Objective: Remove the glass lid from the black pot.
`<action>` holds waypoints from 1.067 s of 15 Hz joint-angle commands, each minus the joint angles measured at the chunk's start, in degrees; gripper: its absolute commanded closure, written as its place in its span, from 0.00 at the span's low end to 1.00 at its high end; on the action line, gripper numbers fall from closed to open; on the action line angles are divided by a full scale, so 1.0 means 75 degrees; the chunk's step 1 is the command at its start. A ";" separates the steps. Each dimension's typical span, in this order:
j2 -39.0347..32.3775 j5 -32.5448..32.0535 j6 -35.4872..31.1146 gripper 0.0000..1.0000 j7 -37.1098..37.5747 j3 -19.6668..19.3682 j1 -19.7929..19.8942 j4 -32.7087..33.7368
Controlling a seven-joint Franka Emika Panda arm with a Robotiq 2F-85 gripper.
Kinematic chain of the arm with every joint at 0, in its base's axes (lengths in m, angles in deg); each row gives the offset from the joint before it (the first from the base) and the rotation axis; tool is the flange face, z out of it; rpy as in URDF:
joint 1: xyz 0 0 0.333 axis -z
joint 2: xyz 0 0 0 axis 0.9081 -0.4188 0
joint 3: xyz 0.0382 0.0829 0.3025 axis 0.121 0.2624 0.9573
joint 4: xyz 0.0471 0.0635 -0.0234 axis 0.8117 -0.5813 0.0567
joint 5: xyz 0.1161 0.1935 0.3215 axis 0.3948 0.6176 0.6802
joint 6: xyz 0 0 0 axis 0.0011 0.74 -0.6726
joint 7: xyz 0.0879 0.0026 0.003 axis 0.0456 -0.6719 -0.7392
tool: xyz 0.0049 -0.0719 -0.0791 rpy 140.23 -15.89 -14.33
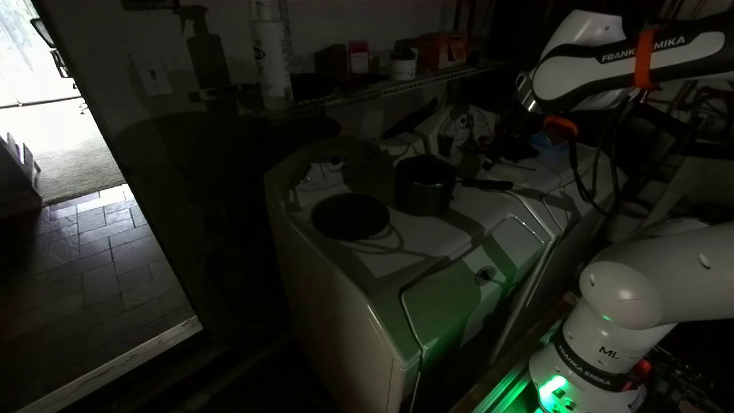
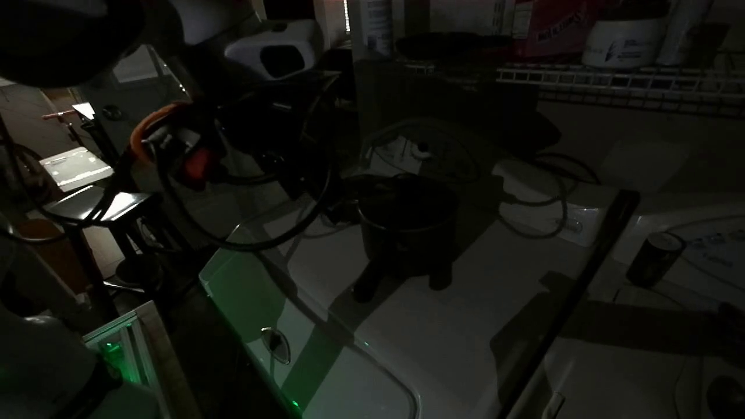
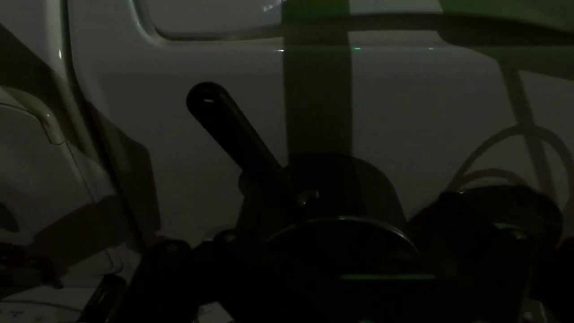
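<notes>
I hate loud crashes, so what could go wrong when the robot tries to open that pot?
The arm might bump the handle that sticks out from the pot, and spin or drag it. The cable hangs in a loop by the arm, so it could catch on something. And it's so dark that I can't clearly make out a lid, so a grab there might miss or slip.

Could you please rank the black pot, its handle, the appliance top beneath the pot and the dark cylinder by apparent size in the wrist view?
Largest first:
Appliance top
Black pot, partly lost in darkness
Pot's handle
Dark cylinder, cut off at the bottom edge
</notes>
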 commanded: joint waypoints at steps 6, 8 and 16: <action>-0.0445 0.0174 -0.0054 0.00 0.0880 0.0492 0.0004 0.0817; -0.0564 0.0180 -0.0006 0.00 0.1048 0.0570 0.0005 0.1014; -0.1098 0.0128 0.0096 0.00 0.1604 0.0890 0.0033 0.1691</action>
